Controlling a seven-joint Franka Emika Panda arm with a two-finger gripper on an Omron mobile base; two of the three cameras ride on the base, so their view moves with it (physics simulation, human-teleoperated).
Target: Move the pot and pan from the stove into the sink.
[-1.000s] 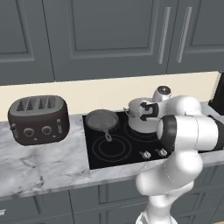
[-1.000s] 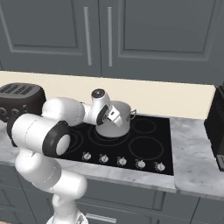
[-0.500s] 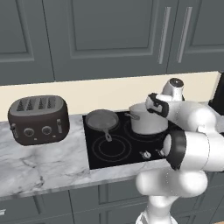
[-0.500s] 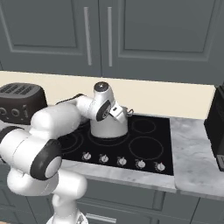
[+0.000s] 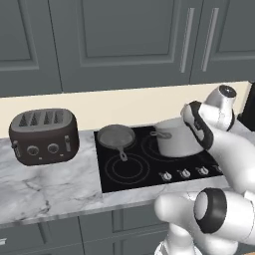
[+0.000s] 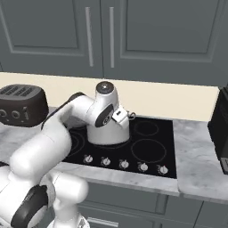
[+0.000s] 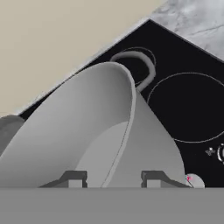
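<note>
While my claw (image 7: 112,178) straddles the rim of the pot (image 5: 177,139), one fingertip (image 7: 74,178) inside and one outside the wall, its jaws stand wide apart around that thin metal. One pot and one pan (image 5: 116,136) sit on the stove (image 6: 147,147), side by side and apart. My pot is tall, silver-grey, bare inside, with a loop handle (image 7: 139,65). Shallow and dark, the pan holds nothing. One toaster (image 5: 44,135) stands on the counter (image 5: 45,189).

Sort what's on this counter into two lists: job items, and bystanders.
Job items:
pot
pan
stove
gripper, its fingers either side of the pot's rim

Bystanders:
toaster
upper cabinets
</note>
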